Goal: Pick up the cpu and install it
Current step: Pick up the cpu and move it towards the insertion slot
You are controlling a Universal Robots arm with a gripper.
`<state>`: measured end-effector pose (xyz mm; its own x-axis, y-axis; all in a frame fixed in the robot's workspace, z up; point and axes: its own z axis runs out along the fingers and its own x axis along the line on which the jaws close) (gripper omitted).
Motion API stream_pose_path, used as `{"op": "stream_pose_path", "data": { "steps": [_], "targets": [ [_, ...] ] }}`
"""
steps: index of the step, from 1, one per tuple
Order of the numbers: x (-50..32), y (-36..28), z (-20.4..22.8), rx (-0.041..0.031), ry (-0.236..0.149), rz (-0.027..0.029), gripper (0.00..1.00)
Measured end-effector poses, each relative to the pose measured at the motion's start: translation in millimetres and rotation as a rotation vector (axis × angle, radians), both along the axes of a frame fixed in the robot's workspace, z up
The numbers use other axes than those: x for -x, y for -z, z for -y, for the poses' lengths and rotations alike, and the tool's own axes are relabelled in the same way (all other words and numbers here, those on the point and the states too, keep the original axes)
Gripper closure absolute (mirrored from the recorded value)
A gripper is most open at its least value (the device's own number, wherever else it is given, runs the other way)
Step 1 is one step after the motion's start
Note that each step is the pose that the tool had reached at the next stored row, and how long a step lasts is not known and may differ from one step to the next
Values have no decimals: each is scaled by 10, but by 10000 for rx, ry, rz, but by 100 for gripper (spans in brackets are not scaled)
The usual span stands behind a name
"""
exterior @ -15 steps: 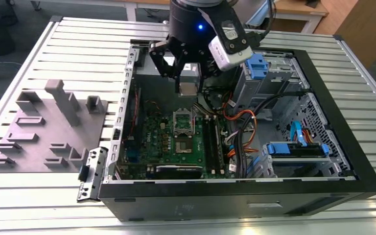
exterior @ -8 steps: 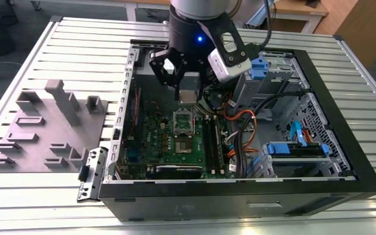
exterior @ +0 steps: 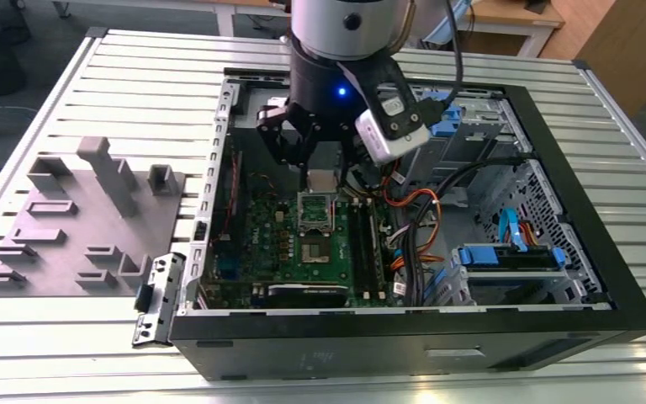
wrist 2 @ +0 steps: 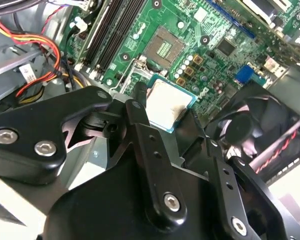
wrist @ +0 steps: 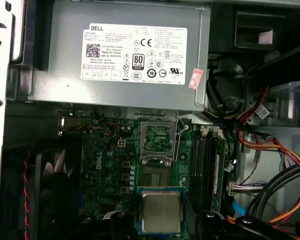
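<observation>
The cpu (wrist: 161,210), a small square chip with a pale metal top and a green rim, hangs just above the green motherboard (wrist: 107,160). My gripper (wrist: 161,224) is shut on it, with a black finger (wrist 2: 139,95) against each of two opposite edges. In the second wrist view the cpu (wrist 2: 167,102) sits between the fingers, short of the open socket (wrist 2: 165,47). The socket's metal frame (wrist: 159,137) stands flipped open toward the power supply, and the socket (wrist: 157,176) lies beside it. In the exterior view the gripper (exterior: 320,174) hovers inside the case above the socket (exterior: 320,250).
A grey power supply box (wrist: 130,55) with a white label borders the board. Memory slots (wrist: 205,160) and orange and red cables (wrist: 270,165) run along one side, and a black fan (wrist: 55,185) sits on the other. A grey fixture plate (exterior: 76,227) lies outside the case (exterior: 413,332).
</observation>
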<state>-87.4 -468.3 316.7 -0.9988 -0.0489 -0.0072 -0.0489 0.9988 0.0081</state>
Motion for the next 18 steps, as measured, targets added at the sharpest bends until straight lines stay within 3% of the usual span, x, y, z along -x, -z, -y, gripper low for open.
{"op": "stream_pose_path", "data": {
  "steps": [11, 18],
  "targets": [
    [0, 200, 60, 0, 1, 0, 53],
    [0, 328, 72, -1, 0, 0, 53]
  ]
}}
